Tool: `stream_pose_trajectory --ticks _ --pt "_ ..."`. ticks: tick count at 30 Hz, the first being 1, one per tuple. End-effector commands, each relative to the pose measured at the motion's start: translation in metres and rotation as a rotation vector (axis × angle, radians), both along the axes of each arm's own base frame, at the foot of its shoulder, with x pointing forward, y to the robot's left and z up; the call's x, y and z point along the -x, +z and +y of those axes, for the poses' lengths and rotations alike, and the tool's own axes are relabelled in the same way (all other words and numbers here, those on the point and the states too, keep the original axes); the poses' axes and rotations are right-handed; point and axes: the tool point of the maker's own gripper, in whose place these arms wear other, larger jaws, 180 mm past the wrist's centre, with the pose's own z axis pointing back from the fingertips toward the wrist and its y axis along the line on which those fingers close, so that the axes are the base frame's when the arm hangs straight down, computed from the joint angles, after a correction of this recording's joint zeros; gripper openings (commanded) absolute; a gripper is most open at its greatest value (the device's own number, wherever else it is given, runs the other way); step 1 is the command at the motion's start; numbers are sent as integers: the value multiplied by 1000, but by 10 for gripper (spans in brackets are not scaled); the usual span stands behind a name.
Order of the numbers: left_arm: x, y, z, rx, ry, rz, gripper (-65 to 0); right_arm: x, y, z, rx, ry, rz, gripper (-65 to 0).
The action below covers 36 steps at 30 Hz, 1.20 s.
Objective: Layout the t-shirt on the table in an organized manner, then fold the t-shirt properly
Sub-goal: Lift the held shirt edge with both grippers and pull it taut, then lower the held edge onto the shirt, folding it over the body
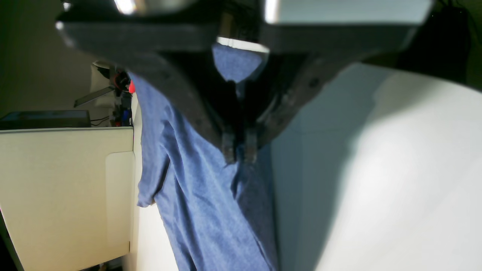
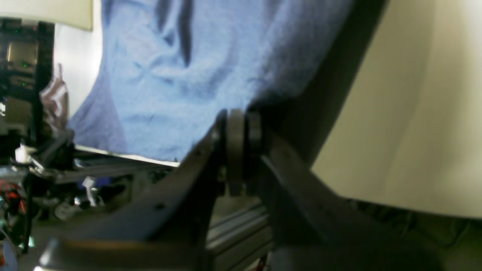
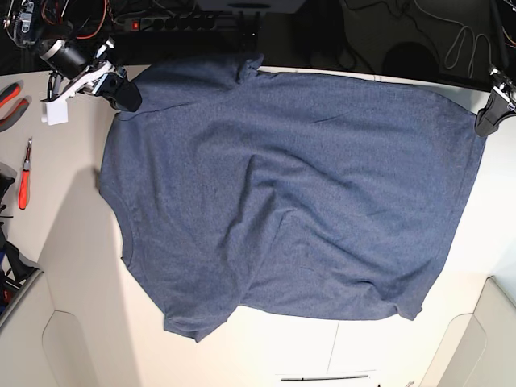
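The blue t-shirt (image 3: pixel 282 193) lies spread on the white table (image 3: pixel 64 242), plain side up, with creases through its middle and a sleeve (image 3: pixel 197 322) pointing to the near edge. At the far left, my right gripper (image 3: pixel 122 95) is shut on the shirt's corner. Its closed fingertips (image 2: pixel 235 124) pinch the cloth edge (image 2: pixel 180 82). My left gripper (image 3: pixel 486 121) holds the far right corner. In the left wrist view the left gripper (image 1: pixel 239 152) is shut on the fabric (image 1: pixel 203 195), which stretches away over the table (image 1: pixel 395 169).
Red-handled pliers (image 3: pixel 10 95) and a red screwdriver (image 3: pixel 25 184) lie at the left edge. A power strip (image 3: pixel 185 20) and cables (image 3: pixel 451 36) sit behind the table's far edge. Table seams (image 3: pixel 334 347) run near the front.
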Motion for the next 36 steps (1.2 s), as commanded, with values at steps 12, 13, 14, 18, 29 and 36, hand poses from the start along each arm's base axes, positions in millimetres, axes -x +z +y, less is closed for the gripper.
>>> stream_pose_trajectory --ticks 12,13,14,18,29,36 --pt "1 0 34 -192 53 38 -650 -6 13 -12 55 -4 -53 -650" --pt "1 0 36 -203 56 40 -650 -6 14 -12 55 -5 -55 -650" --pt "1 1 40 -223 62 43 -650 -6 14 -12 57 -7 -58 -650" --pt "1 5 57 -310 52 74 -650 -6 10 -15 95 5 -50 -650" --pt "30 -2 51 -257 39 121 -650 6 5 -11 75 31 -3 -650" --pt "39 3 51 -214 65 97 -650 9 9 -5 34 33 -9 -650"
